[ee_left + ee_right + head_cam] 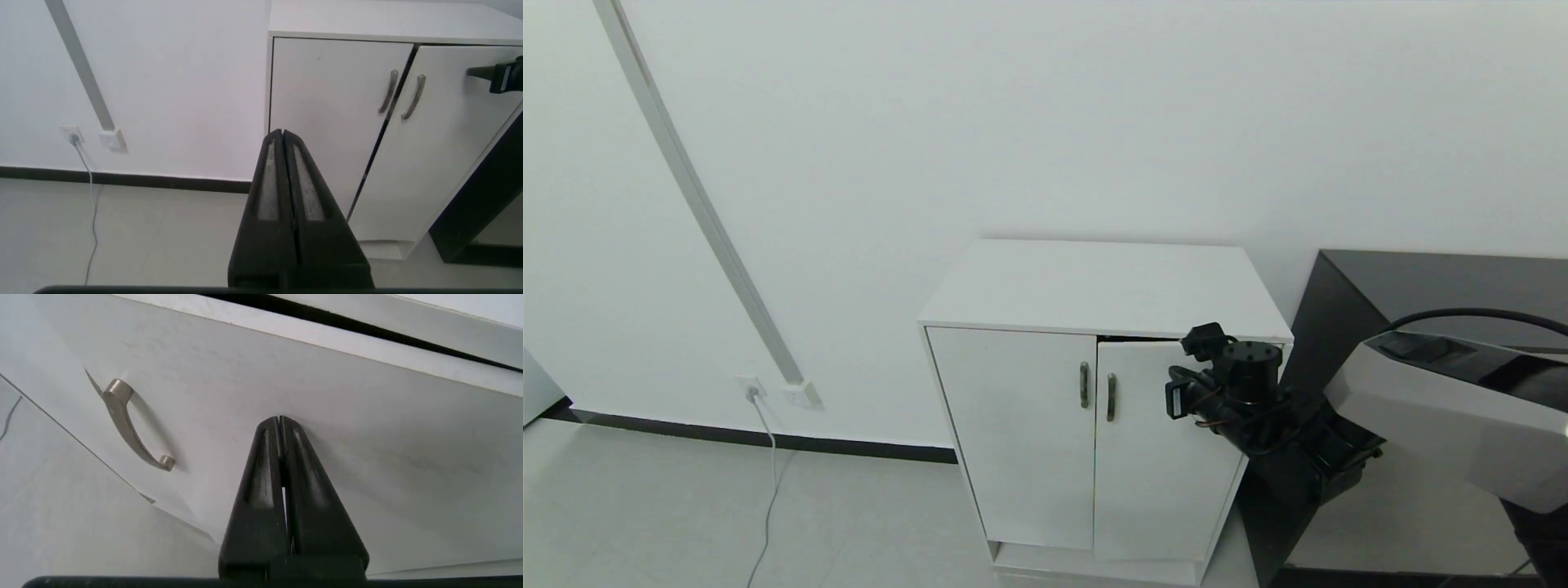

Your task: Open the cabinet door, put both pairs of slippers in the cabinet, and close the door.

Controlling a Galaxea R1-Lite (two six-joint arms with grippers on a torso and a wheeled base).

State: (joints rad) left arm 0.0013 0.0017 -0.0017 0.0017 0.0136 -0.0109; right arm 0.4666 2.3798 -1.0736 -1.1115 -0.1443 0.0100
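Note:
The white cabinet (1094, 286) stands against the wall with two doors. Its left door (1013, 433) is closed. Its right door (1152, 474) stands slightly ajar, with a dark gap along its top edge. Two metal handles (1110, 398) sit side by side at the middle. My right gripper (281, 423) is shut, its tip against the face of the right door (368, 416), beside the door's handle (137, 429) and below the gap. My left gripper (282, 135) is shut on nothing and held off the floor, some way in front of the left door (335, 114).
A black glossy unit (1421, 286) stands close against the cabinet's right side. A wall socket with a hanging cable (756, 392) and a slanted white conduit (686, 188) are on the wall to the left. Grey floor (686, 506) lies open left of the cabinet.

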